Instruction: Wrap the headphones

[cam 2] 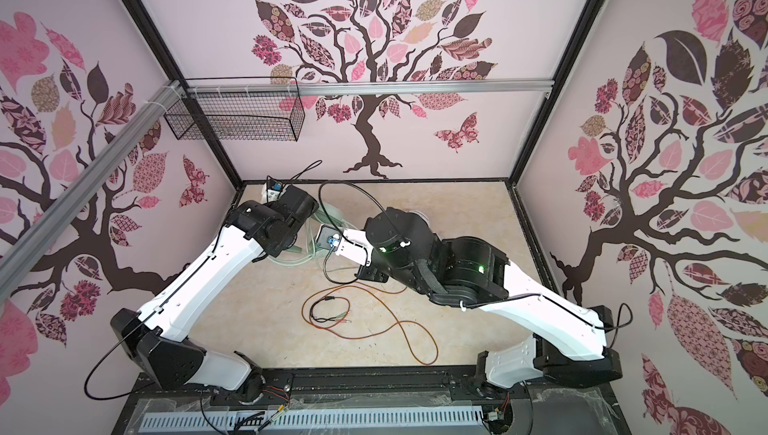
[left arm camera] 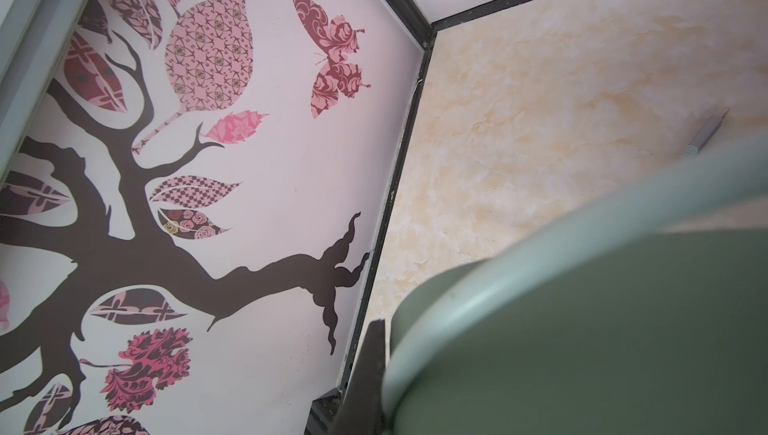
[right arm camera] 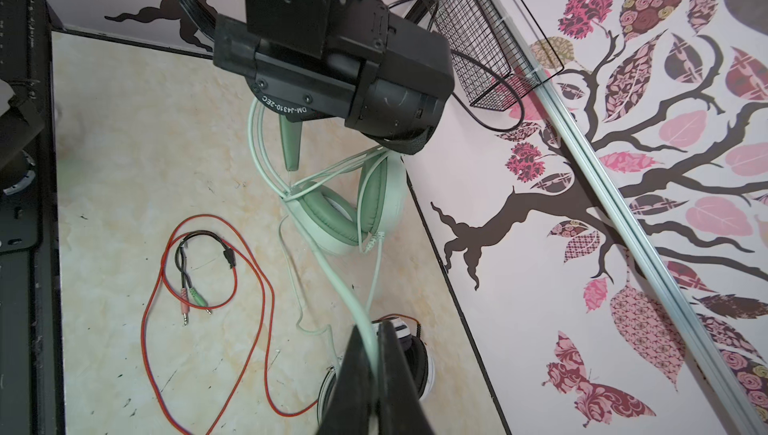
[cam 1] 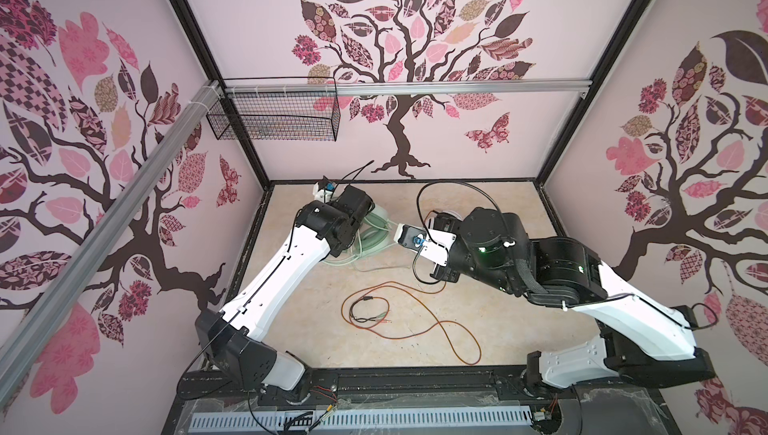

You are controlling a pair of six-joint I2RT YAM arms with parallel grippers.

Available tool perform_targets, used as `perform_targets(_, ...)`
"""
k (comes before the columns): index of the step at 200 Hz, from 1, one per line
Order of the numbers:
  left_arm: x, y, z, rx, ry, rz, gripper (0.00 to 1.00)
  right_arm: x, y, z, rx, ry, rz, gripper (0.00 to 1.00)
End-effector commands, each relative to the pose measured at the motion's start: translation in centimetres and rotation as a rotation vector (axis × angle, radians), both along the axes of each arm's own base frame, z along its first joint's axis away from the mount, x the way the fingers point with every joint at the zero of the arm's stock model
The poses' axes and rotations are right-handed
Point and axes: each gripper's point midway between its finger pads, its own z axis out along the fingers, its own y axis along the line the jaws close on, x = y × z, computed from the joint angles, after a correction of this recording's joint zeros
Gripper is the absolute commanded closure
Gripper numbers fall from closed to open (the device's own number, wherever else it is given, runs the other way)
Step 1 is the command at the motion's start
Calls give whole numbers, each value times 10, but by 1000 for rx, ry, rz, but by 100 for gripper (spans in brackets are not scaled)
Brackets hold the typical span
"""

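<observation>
Though half-hidden, seemingly clamped in the closed left gripper [left arm camera: 380, 354], eleven o'clock on the beige marbled table [cam 1: 316, 329]: mint-green plastic over-ear headset [right arm camera: 332, 225]. Pinched in the closed right gripper [right arm camera: 370, 335] near one o'clock: its pale green cable [right arm camera: 332, 271]. Beside it, white-and-black over-ear headset [right arm camera: 422, 354]; orange-red cable [right arm camera: 208, 216] toward six.

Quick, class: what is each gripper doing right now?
Left gripper: closed on the mint-green headphones.
Right gripper: closed on the pale green cable.
</observation>
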Motion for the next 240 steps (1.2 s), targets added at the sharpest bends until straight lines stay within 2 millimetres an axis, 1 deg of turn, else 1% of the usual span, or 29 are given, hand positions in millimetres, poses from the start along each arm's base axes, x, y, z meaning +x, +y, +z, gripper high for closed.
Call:
perform_targets(1,3,13,24,75,-73,48,100,7,-14,36,104,-25,-86,100)
perform_targets(21,0,15,24,76,-70,44,100,22,-23,23,-4,-71,-178,100)
perform_targets(41,-4,15,22,67,-63,33,100,34,-30,19,-77,-153,-244,100)
perform_targets(56,-7,13,18,59,-49,22,100,40,-34,24,-104,-208,-272,100)
perform_targets(72,-13,7,8,29,-21,-5,100,41,-32,37,-69,-251,-269,100)
perform_targets(92,-22,-8,-8,2,24,-59,100,43,-26,52,-29,-293,-252,100)
perform_targets(102,-27,-15,-17,-21,49,-85,100,44,-20,56,-16,-297,-233,100)
perform_targets(114,-33,-26,-31,-89,89,-115,100,42,-13,60,6,-294,-199,100)
perform_targets(124,-37,-41,-45,-162,139,-162,100,40,-6,61,21,-286,-166,100)
perform_targets(142,-49,-63,-60,-286,206,-227,100,37,2,64,78,-254,-106,100)
perform_targets(160,-58,-79,-63,-371,227,-293,100,41,2,65,123,-208,-70,100)
perform_targets(170,-63,-87,-64,-416,232,-331,100,44,3,62,142,-173,-50,100)
perform_targets(192,-79,-113,-68,-549,286,-438,100,49,8,51,167,-112,-9,100)
perform_targets(205,-87,-120,-69,-609,302,-472,100,54,11,44,178,-76,5,100)
perform_targets(219,-93,-124,-68,-650,308,-497,100,61,12,37,208,-22,23,100)
perform_targets(240,-103,-127,-64,-698,311,-525,100,81,5,29,295,91,52,100)
